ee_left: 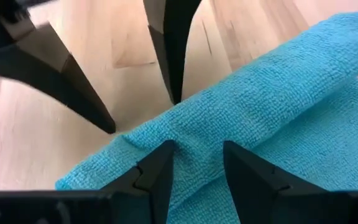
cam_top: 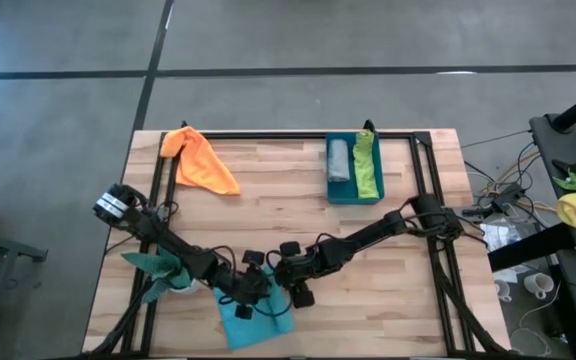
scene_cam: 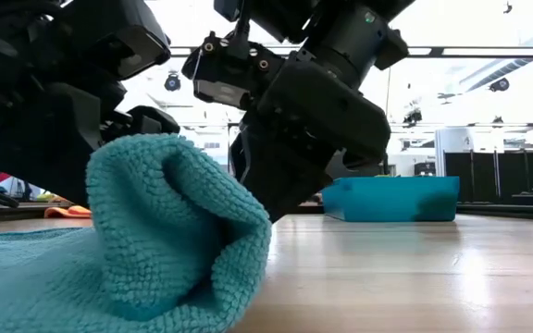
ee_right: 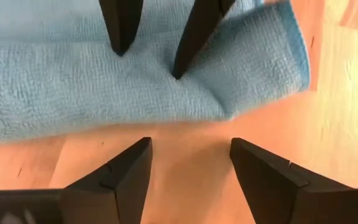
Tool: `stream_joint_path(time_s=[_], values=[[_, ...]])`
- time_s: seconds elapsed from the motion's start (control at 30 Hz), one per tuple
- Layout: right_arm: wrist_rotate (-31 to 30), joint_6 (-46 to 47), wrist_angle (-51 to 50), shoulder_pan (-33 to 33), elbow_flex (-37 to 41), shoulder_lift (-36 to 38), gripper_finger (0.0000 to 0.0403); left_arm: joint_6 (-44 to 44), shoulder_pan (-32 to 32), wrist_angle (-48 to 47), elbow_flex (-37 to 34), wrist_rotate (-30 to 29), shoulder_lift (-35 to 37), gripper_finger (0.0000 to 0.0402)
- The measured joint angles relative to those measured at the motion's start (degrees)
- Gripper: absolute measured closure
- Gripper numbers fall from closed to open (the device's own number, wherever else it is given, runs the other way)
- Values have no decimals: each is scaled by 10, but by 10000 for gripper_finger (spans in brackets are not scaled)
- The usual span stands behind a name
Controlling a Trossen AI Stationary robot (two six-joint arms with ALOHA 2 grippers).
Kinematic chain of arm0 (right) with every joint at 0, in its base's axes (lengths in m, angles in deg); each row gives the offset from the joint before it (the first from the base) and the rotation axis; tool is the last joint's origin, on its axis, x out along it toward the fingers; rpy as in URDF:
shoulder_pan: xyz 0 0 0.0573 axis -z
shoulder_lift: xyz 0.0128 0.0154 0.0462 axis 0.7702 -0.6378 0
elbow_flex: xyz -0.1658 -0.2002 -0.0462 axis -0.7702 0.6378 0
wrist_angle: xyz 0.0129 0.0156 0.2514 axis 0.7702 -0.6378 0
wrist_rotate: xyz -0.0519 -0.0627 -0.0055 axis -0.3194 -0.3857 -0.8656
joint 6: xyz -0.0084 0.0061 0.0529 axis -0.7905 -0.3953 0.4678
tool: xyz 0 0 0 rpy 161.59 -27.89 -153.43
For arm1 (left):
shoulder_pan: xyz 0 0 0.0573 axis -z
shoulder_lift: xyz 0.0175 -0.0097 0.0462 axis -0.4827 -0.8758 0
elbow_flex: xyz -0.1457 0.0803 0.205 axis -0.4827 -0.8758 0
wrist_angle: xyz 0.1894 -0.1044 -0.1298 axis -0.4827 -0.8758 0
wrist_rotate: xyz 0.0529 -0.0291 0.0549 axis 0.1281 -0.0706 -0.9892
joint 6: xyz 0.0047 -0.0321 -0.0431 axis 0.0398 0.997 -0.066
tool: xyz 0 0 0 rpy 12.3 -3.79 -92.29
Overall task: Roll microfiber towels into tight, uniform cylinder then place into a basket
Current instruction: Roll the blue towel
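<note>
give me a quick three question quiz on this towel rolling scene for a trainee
1. True or false: the basket is empty.
2. Which towel are both grippers working on? A orange B turquoise C grey
3. Fill in: the orange towel lies near the table's far ____ corner.

Key:
1. False: a grey towel and a lime green towel lie in it.
2. B: the left gripper pinches a fold of the turquoise towel; the right gripper stands open beside it.
3. left

Bare wood between the basket (cam_top: 353,192) and the turquoise towel (cam_top: 253,318); orange towel (cam_top: 200,160) well aside.
</note>
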Motion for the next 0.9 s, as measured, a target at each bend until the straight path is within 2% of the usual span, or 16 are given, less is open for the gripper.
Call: stream_joint_path(time_s=[0.3, 0.4, 0.67, 0.9], values=[[14, 6, 22, -4, -9, -5, 171, 1, 1, 1, -1, -8, 2, 266], [19, 13, 7, -5, -15, -4, 142, 1, 1, 1, -1, -8, 3, 240], [14, 7, -35, -7, -45, -6, 30, -2, 0, 1, -1, -8, 3, 163], [9, 19, -32, -12, -45, -6, 19, 2, 0, -18, 0, -7, 5, 150]])
